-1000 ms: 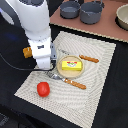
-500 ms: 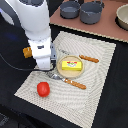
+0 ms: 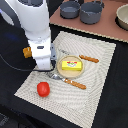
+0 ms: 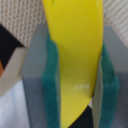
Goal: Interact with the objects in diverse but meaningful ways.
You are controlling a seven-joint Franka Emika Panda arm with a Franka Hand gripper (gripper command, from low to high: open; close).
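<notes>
— Where's your pincer (image 4: 75, 65) right now?

— Clamped on the yellow banana (image 4: 75, 55). My wrist view shows its skin pressed between both green pads (image 4: 52, 85), filling the gap. In the exterior view my arm (image 3: 37, 35) stands over the woven placemat (image 3: 95, 95), toward that view's left, and hides the grasp itself.

— And the rest of the spread?

— The yellow block with the red label (image 3: 71, 65) sits on a round plate (image 3: 80, 74) at the mat's middle. The red tomato (image 3: 43, 89) lies on the mat, nearer the camera. A knife with an orange handle (image 3: 70, 81) lies just beside the plate; another orange-handled utensil (image 3: 89, 59) lies on the plate's far side.

— Anything behind?

— Two dark pots (image 3: 81, 10) on the counter (image 3: 107, 30).
</notes>
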